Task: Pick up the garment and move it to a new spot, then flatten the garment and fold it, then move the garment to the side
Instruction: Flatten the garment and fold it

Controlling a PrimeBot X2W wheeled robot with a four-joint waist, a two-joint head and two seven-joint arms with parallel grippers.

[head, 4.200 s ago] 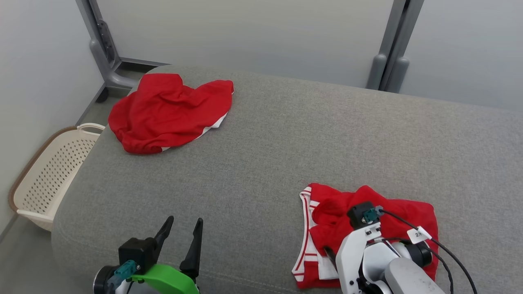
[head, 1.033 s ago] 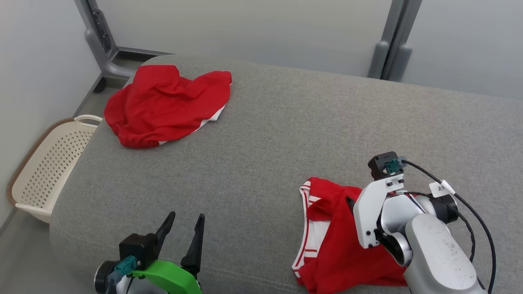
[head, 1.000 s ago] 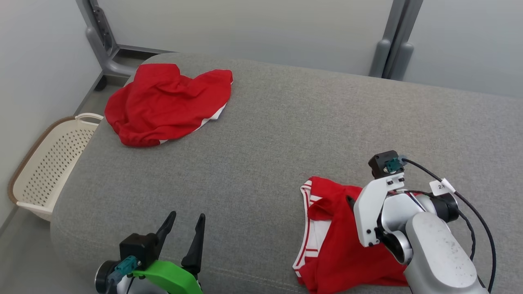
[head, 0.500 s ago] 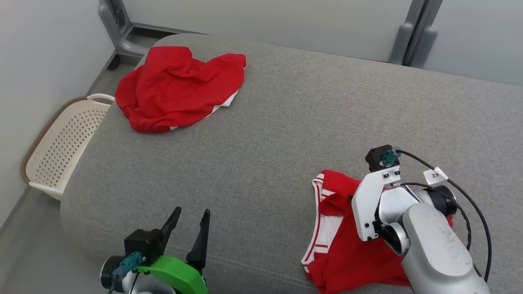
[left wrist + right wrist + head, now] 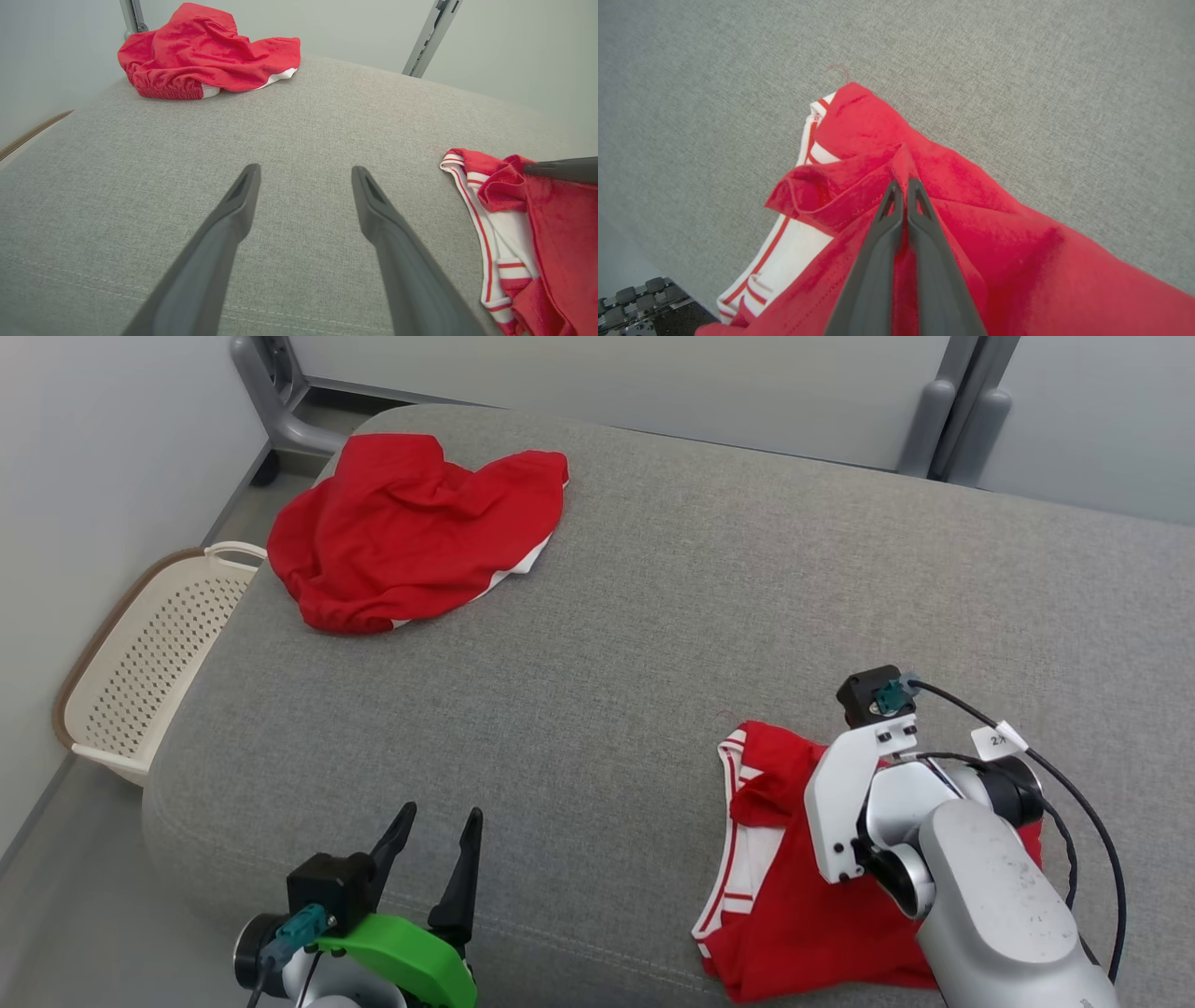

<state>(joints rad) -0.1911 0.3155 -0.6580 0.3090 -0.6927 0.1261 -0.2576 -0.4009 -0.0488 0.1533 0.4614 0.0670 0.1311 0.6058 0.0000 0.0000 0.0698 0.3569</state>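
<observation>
our right gripper pinched tight on a raised fold of the red garment, our left gripper wide, empty, above the grey cushion

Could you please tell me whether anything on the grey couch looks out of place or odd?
Nothing looks damaged, but the red garment with white striped trim lies crumpled, one fold pinched in the shut right gripper. A loose red thread lies beside its corner.
</observation>
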